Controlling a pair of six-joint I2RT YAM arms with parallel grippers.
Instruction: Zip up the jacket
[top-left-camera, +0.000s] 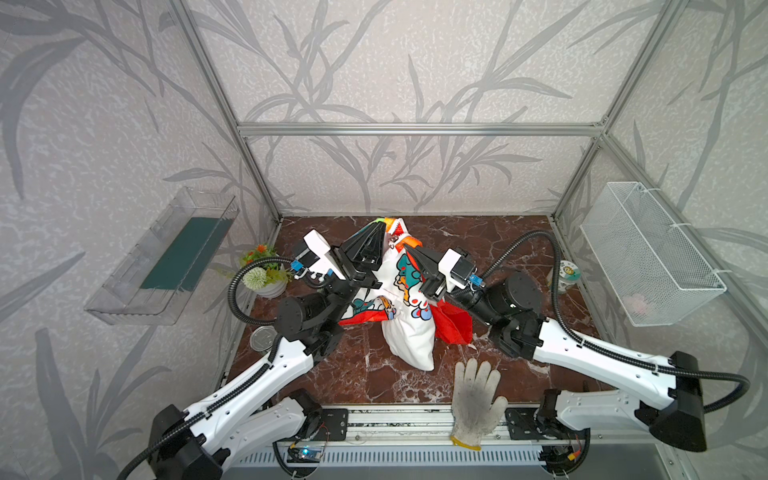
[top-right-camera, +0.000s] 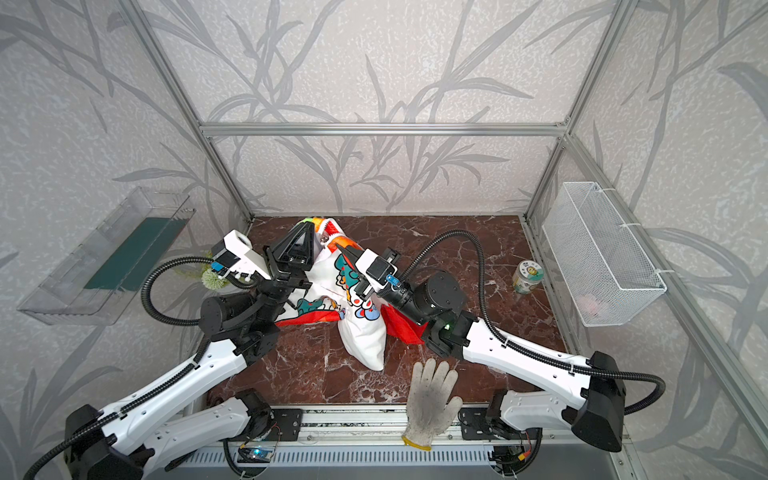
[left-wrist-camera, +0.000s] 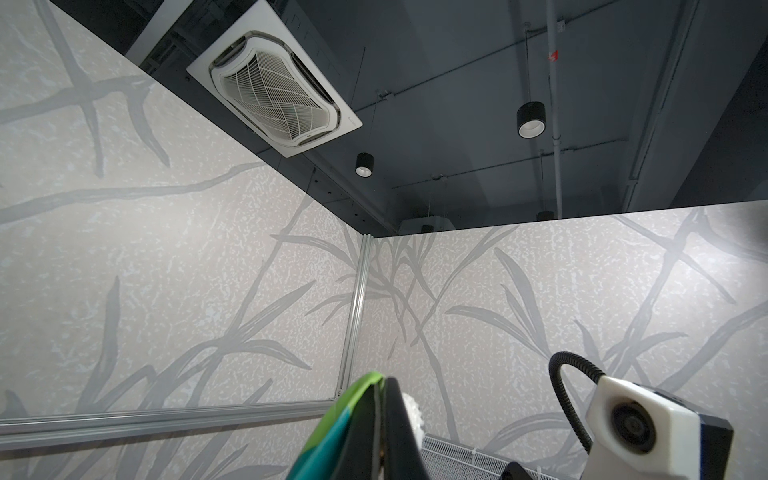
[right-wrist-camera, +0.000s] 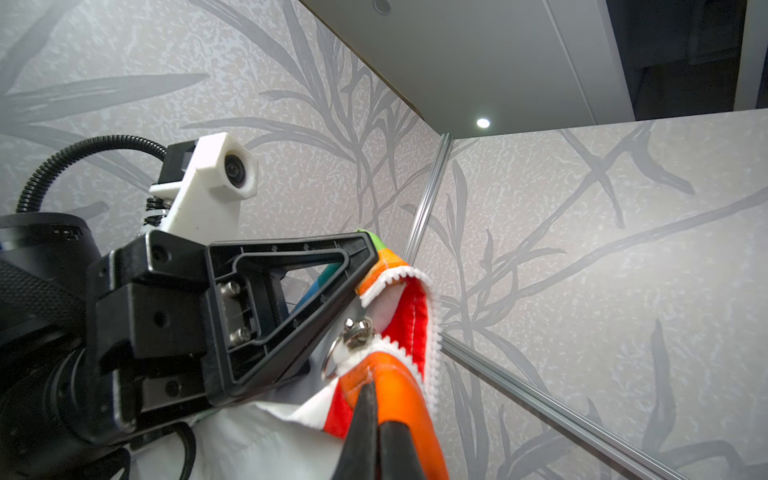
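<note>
Gripping the jacket (top-left-camera: 409, 332) at its top, your two arms hold it up over the far middle of the marble desk (top-left-camera: 498, 241). Its white cartoon panel hangs down toward the desk's centre and red cloth spills out on both sides.

Your left gripper (top-left-camera: 380, 226) is clamped tight on the green and rainbow-striped edge. The left wrist view shows that cloth pinched between the closed jaws.

Your right gripper (top-left-camera: 406, 248) is closed on the orange edge close by. In the right wrist view the ring pull (right-wrist-camera: 332, 359) hangs from the slider just beside those fingertips, and unjoined zipper teeth (right-wrist-camera: 432, 324) curve away beyond it. The two grippers sit near each other, not touching.

A dirty work glove (top-left-camera: 476, 399) lies at the desk's near edge, fingers toward the jacket and cuff over the rail. A jar (top-right-camera: 527, 276) stands by the right edge. A potted plant (top-left-camera: 264, 272) stands by the left edge, partly behind your left arm's cable.
</note>
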